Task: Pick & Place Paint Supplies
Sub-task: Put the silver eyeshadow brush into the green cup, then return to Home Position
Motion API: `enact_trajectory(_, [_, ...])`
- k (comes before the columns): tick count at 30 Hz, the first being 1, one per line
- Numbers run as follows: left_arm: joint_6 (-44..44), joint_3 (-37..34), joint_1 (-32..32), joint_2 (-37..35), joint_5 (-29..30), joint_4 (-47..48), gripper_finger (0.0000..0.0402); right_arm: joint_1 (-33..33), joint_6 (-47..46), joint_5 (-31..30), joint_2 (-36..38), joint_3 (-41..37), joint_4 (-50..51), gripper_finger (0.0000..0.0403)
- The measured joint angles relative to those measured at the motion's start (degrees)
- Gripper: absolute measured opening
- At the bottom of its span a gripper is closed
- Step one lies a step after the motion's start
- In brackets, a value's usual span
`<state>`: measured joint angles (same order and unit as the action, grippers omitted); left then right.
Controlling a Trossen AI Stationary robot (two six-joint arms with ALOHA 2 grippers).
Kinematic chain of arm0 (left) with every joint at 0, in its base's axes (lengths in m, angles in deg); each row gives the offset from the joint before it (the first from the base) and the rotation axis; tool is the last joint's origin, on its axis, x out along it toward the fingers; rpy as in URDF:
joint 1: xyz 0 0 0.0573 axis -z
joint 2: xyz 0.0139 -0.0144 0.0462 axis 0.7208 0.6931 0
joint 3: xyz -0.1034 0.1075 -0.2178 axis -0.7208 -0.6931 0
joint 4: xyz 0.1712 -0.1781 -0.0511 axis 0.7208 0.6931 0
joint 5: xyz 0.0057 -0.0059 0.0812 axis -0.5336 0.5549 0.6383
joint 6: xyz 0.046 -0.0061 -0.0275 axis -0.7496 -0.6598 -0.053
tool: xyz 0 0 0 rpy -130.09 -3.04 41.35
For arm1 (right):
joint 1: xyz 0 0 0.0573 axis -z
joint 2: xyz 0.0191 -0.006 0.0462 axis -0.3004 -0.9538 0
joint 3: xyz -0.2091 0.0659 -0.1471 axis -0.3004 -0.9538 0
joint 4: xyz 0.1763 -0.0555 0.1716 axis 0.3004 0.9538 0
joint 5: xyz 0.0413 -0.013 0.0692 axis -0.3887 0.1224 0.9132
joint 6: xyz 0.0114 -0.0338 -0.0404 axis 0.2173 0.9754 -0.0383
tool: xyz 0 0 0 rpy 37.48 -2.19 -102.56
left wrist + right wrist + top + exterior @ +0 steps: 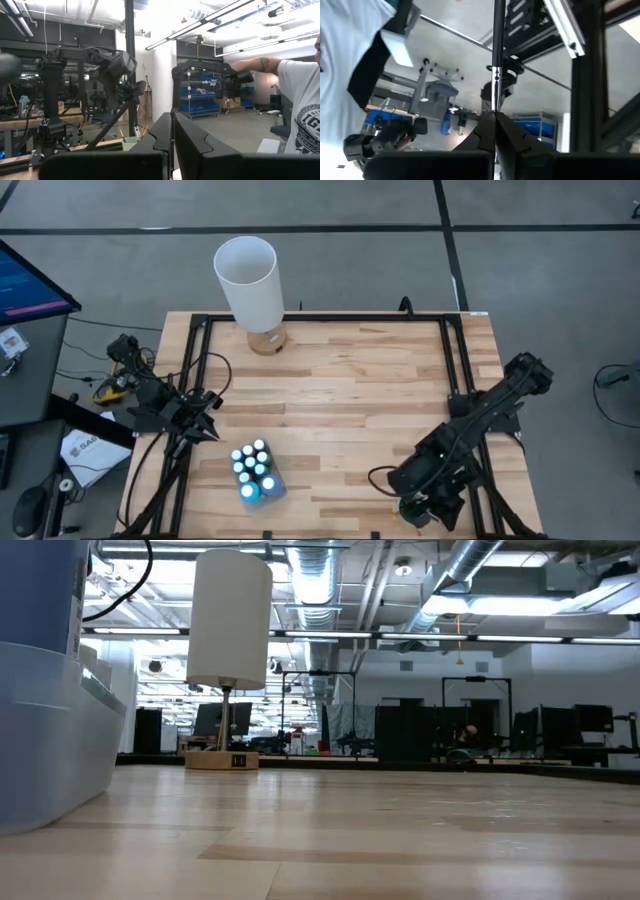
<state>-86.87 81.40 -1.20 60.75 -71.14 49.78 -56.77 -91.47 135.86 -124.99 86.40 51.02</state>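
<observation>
Several white-capped paint bottles [255, 468] stand packed in a clear bin near the table's near edge, left of centre; the low view shows the bin's bluish wall [45, 710]. My right gripper [440, 510] hovers at the near right corner, over a small green cup [410, 506], and is shut on a thin dark brush [495, 50]. In the left wrist view the cup [131, 144] holds more brushes [122, 134]. My left gripper [212, 427] waits shut at the table's left edge, touching nothing. My right gripper pinches the thin dark brush between its two fingertips, at the end of its silvery band, the dark shaft running on beyond. The brush runs straight on from the fingertips, in line with the fingers. It is lifted clear, touching nothing else in view.
A tall white cylinder [250, 280] on a wooden base [222, 760] stands at the far edge, left of centre. Black frame rails [455, 350] run along the table's sides. A person [300, 115] stands beyond the table. Bare wood [350, 400] fills the middle.
</observation>
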Motion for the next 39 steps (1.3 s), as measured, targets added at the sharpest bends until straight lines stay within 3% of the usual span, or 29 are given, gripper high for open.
enact_trajectory(22, [0.0, 0.0, 0.0, 0.0, 0.0, -0.2, 0.0008, 1.7, 0.1, 3.0, -0.1, 0.0, 3.7, 0.0002])
enact_trajectory(33, [0.0, 0.0, 0.0, 0.0, 0.0, -0.2, 0.0008, 1.9, -0.1, 2.6, -0.1, 0.0, 7.6, 0.0062])
enact_trajectory(36, [0.0, 0.0, 0.0, 0.0, 0.1, -0.2, 0.0008, 1.9, 4.0, -0.2, -0.1, 0.0, 8.8, 0.0077])
enact_trajectory(39, [0.0, 0.0, 0.0, 0.0, 0.0, -0.2, 0.0008, 1.9, 9.9, -8.1, 1.1, 0.0, 8.0, 0.0086])
